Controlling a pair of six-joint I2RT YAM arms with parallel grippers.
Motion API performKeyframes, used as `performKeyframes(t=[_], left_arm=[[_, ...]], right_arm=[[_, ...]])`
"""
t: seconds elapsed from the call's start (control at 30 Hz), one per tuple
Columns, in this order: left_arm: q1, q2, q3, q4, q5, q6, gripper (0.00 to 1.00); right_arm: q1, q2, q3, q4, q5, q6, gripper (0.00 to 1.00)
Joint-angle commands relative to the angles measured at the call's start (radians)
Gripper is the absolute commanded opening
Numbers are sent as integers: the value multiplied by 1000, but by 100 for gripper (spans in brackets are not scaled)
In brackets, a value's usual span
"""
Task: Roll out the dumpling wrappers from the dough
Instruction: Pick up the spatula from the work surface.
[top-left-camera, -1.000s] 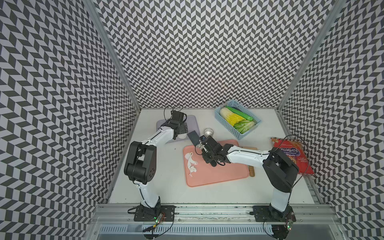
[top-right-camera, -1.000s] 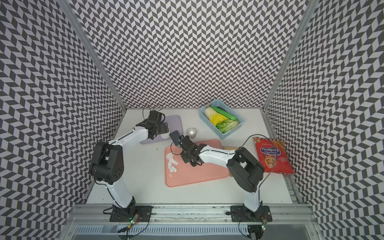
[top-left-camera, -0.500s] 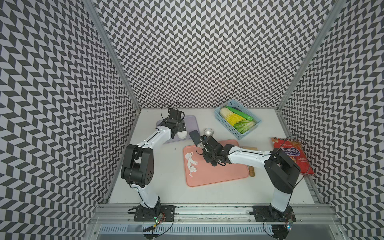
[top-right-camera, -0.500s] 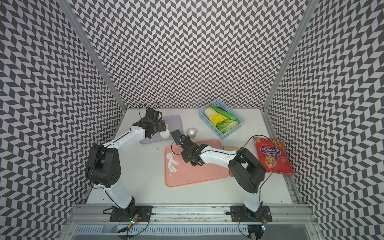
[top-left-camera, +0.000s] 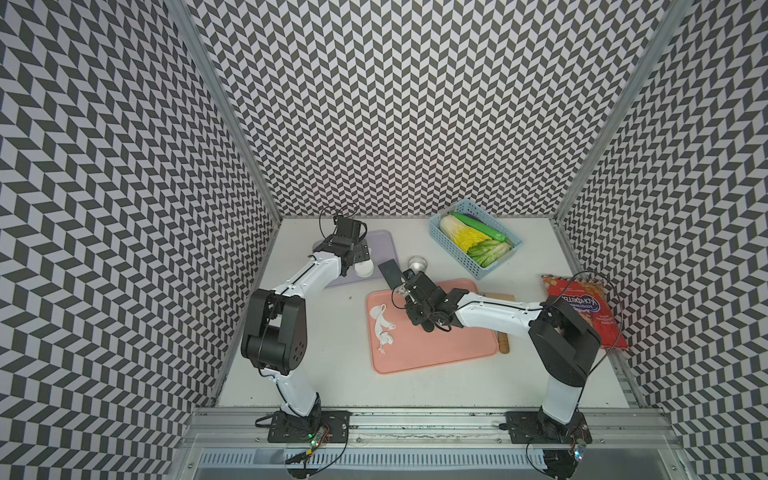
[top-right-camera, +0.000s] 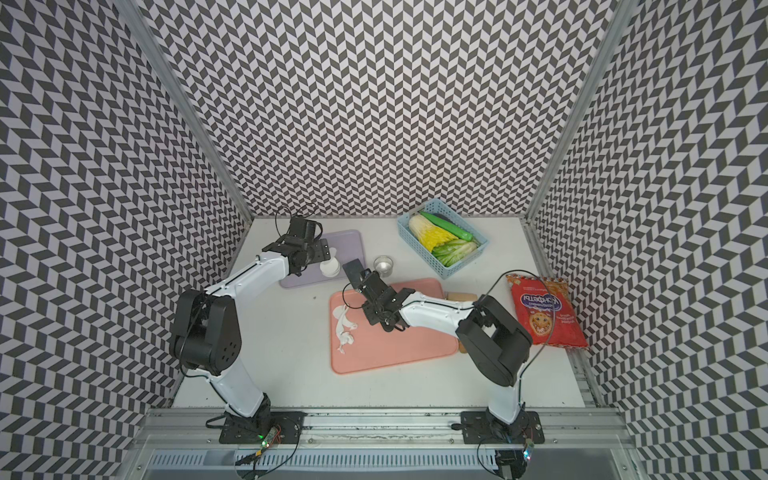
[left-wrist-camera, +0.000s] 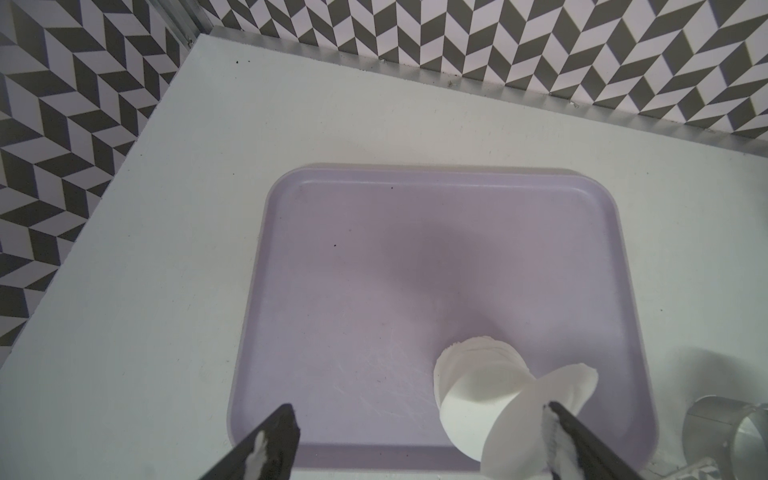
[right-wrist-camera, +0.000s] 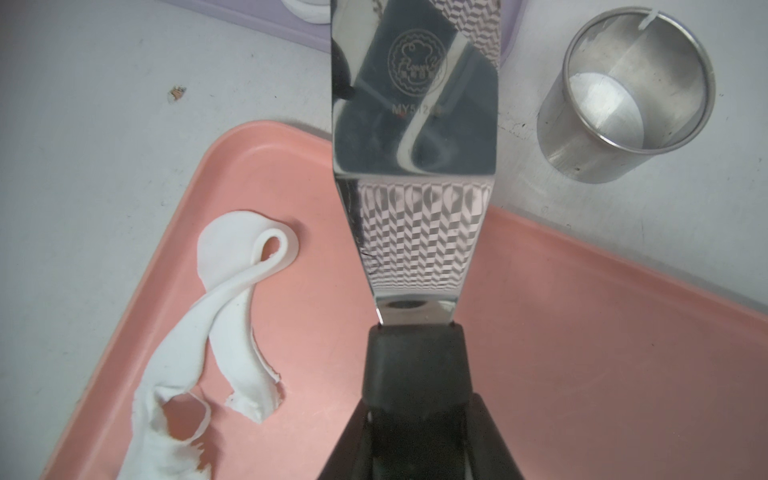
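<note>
Dough (top-left-camera: 382, 328) lies as ragged, stringy white scraps along the left edge of the pink tray (top-left-camera: 449, 345), which sits nearest the robot bases in the middle of the table (top-left-camera: 332, 374). In the right wrist view the dough (right-wrist-camera: 216, 332) is twisted and looped, with holes torn in it.

Over the tray's far part, the right gripper (top-left-camera: 411, 287) is clamped on the black handle of a spatula (top-left-camera: 390, 272). Its shiny blade reaches past the tray's far edge toward the lilac tray (top-left-camera: 380, 249). A wooden rolling pin (top-left-camera: 504, 347) lies beside the pink tray's right edge, partly under the right arm. A red snack bag (top-left-camera: 582, 311) rests further right.

Just beyond the pink tray the metal ring cup (top-left-camera: 415, 264) stands upright. Left of it, on the lilac tray, the dumpling wrappers (top-left-camera: 364, 268) sit as a small stack of round white discs near the corner closest to the cup. The left gripper (left-wrist-camera: 419, 415) hovers there with its jaws spread wide. One disc stands tilted against a finger (left-wrist-camera: 590, 449) and leans on the stack.

Farthest back, a blue basket (top-left-camera: 490, 270) holds cabbage (top-left-camera: 461, 235) and a cucumber (top-left-camera: 478, 226).
</note>
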Motion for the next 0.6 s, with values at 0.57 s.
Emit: performKeyframes(t=[0.57], left_arm=[[18,71,29,-2,3,-5,95]], right_arm=[[0,-64,-34,90,26,15,0]])
